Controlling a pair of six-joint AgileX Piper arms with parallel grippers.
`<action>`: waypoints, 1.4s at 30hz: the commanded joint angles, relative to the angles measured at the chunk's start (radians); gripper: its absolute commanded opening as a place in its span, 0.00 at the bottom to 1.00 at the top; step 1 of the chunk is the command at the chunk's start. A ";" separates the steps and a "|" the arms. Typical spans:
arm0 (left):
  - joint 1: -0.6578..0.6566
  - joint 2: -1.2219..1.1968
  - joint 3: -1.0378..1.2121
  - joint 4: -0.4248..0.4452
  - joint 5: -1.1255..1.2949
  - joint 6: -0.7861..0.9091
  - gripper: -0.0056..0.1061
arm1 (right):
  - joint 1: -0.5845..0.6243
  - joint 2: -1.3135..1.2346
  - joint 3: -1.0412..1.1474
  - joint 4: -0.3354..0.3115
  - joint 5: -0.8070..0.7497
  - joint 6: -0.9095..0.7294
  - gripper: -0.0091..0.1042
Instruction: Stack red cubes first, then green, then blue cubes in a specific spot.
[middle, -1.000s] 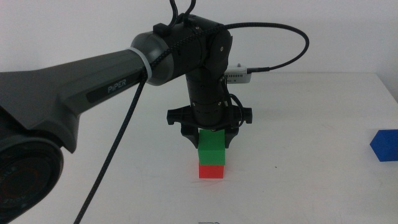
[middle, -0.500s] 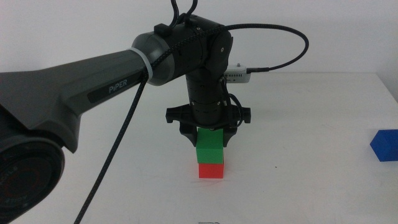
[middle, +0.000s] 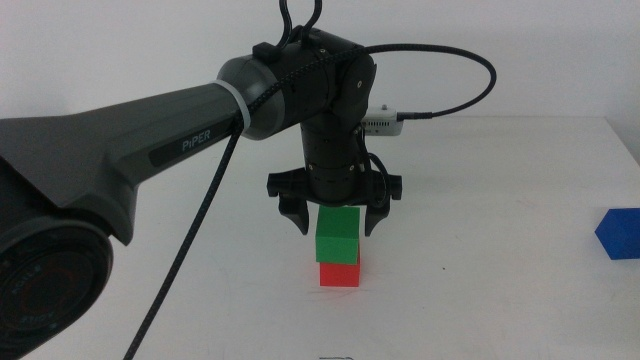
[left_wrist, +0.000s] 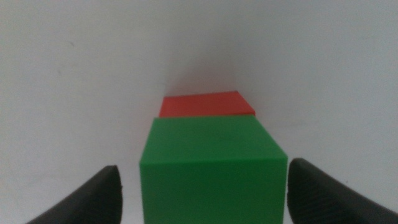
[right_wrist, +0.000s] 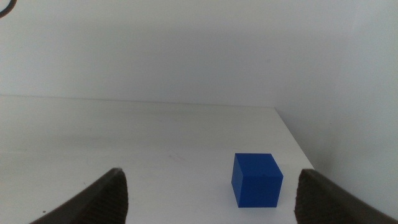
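My left gripper (middle: 335, 215) hangs straight down over the stack, its two dark jaws spread wide with daylight on either side of the small matte green cube (middle: 337, 240). In my left wrist view that green cube (left_wrist: 213, 168) sits between my jaws without touching either one, so I am holding nothing. It rests on the small matte bright-red cube (middle: 340, 274) directly beneath my claw, and the red top shows past its far edge (left_wrist: 207, 105), so the two are not perfectly flush. I judge the overlap ample for the stack to stand alone, which is why my jaws can stand apart.

The red cube sits on a bare, unmarked patch of the plain white table (middle: 480, 290), and that serves as the chosen spot, since nothing else marks one. Red first, green second: I take those two steps as done.

The small matte deep-blue cube (middle: 618, 234) lies well off to my claw's right, near the table's edge, apart from the stack. My right gripper (right_wrist: 208, 202) faces it, jaws wide open and empty, with the blue cube (right_wrist: 256, 179) ahead between them but not yet within reach. I judge that arm best placed to fetch it, so my left claw ought to lift clear, straight up, without brushing the green cube.
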 joint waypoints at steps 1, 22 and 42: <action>-0.003 -0.071 -0.044 0.015 0.030 0.000 0.89 | -0.007 -0.022 -0.029 -0.008 -0.073 -0.010 0.81; 0.195 -0.564 0.011 -0.134 0.081 0.719 0.89 | -0.007 -0.022 -0.029 -0.008 -0.073 -0.010 0.81; 0.628 -1.125 0.611 -0.810 -0.111 1.286 0.89 | -0.007 -0.022 -0.029 -0.008 -0.073 -0.010 0.81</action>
